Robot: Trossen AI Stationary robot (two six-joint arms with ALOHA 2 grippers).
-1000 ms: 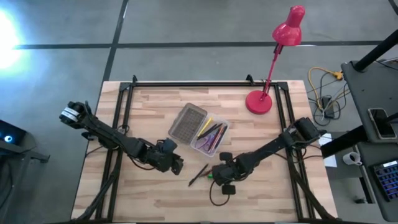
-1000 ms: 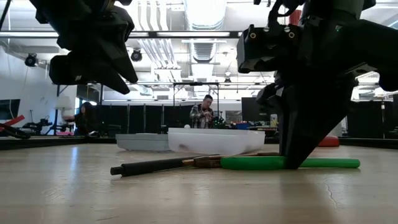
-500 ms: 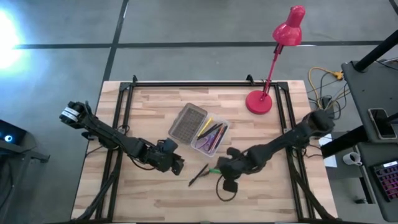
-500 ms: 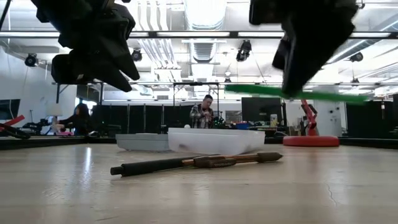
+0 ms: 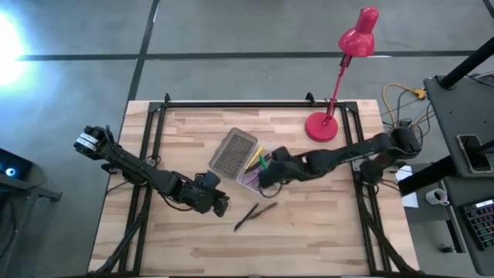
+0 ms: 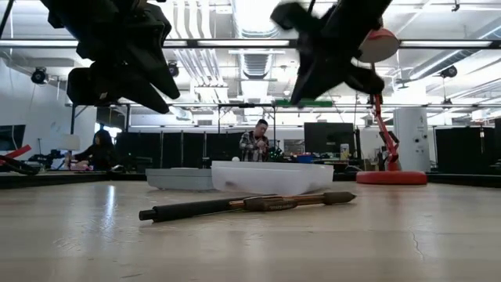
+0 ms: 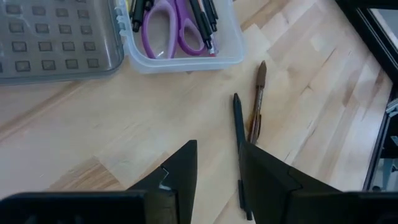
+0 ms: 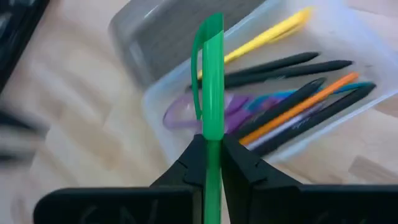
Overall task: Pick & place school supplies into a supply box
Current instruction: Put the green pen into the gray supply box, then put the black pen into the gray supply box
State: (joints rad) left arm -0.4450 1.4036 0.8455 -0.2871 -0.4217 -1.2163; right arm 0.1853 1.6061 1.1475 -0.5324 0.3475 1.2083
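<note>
My right gripper (image 5: 266, 171) hangs over the open supply box (image 5: 272, 179), shut on a green pen (image 8: 212, 74). The box's clear tray (image 8: 180, 134) holds yellow, black and orange pens and purple scissors. Its grey grid lid (image 5: 233, 151) lies open beside it, flat on the table. A black pen (image 7: 239, 137) and a brown pen (image 7: 257, 99) lie side by side on the table, near the box. My left gripper (image 7: 217, 168) hovers part open well above the table, beside the black pen (image 5: 247, 218). My right gripper pinches the green pen's barrel (image 8: 212, 146) between its two fingers. The pen runs lengthwise out past the fingertips, and its clipped cap end (image 8: 211, 37) points away over the tray. It is lifted clear of table and box, a green streak (image 6: 309, 103) high in the low view.
A red desk lamp (image 5: 340, 77) stands on its base (image 5: 322, 126) at the table's far right. Black frame rails (image 5: 255, 102) run along the far and side edges. Bare wood (image 5: 309, 239) stretches along the near side. A person stands in the room far behind the table.
My right gripper has lifted the green pen off the table, where it lay beside the brown pen. It has carried the pen up and toward the far edge, over the box tray. The black and brown pens have stayed in place.
</note>
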